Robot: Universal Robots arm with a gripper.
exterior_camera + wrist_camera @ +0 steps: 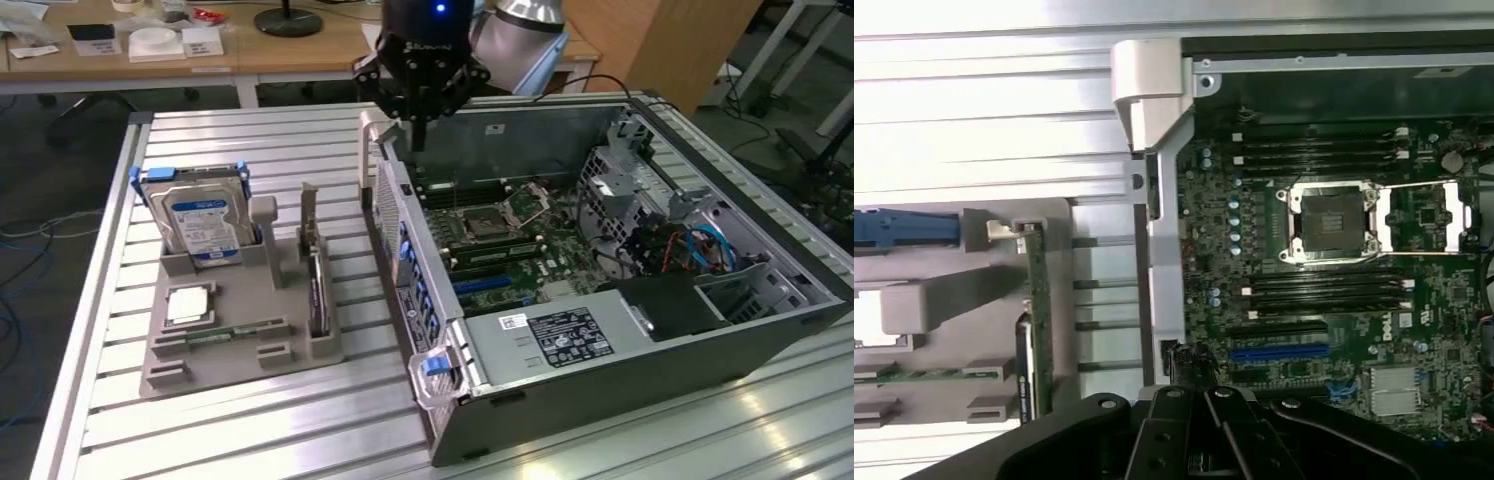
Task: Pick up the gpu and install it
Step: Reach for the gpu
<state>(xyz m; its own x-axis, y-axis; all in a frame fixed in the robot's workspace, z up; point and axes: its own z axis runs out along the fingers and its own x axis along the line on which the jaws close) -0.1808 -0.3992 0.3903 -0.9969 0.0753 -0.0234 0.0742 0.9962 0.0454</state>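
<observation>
Currently, exterior view: pincer (416, 135) fully closed, holding nothing, above computer case (627, 385) rear wall; gpu (316, 285) on edge in grey holder (200, 360), well apart, long axis running away from camera. Wrist view: gpu (1036, 300) edge-on, parallel to computer case (1164, 250) wall. Judgement: pick-up unstarted; grasp requires jaws opened, straddling card's top edge.

The gpu (318, 285) is standing upright on its long edge in a slot of the grey holder (227, 368), thin and dark-faced with a brownish board edge; what is probably its silver bracket is rising at the far end.
</observation>
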